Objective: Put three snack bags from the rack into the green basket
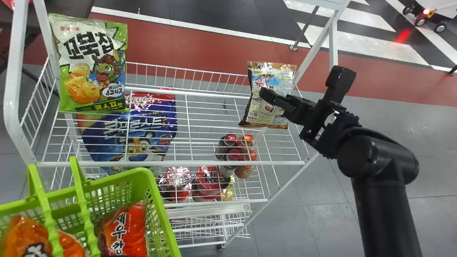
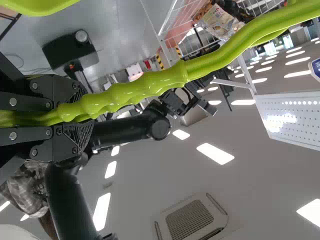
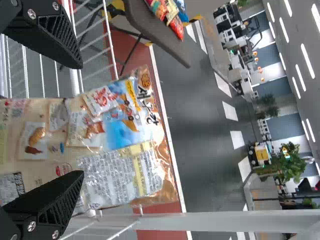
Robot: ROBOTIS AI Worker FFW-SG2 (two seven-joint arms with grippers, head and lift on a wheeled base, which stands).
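Head view: the right pincer (image 1: 303,84) is released, its fingers spread wide over the rack, and the beige-brown snack bag (image 1: 274,76) lies just to its left, with the left-hand finger crossing in front of the bag's face. The bag's long axis runs near to far, roughly across the line between the two fingertips. Well off to the pincer's left, past the bag, stands the green snack bag (image 1: 80,71); nearer the robot on that same side is the green basket (image 1: 162,214), with two orange-red bags (image 1: 30,233) (image 1: 123,230) inside, so one more is presumably wanted. Left wrist view: the left pincer (image 2: 85,112) is clenched on the basket's handle (image 2: 160,82), with the beige-brown bag well beyond it, which makes the right arm clearly the nearer. Right wrist view: the bag stands ahead of the right pincer and spans the gap between its parted fingers, its long axis following the way they point; closing likely needs a little more centring, so that one finger goes to each face rather than both pressing the same one.
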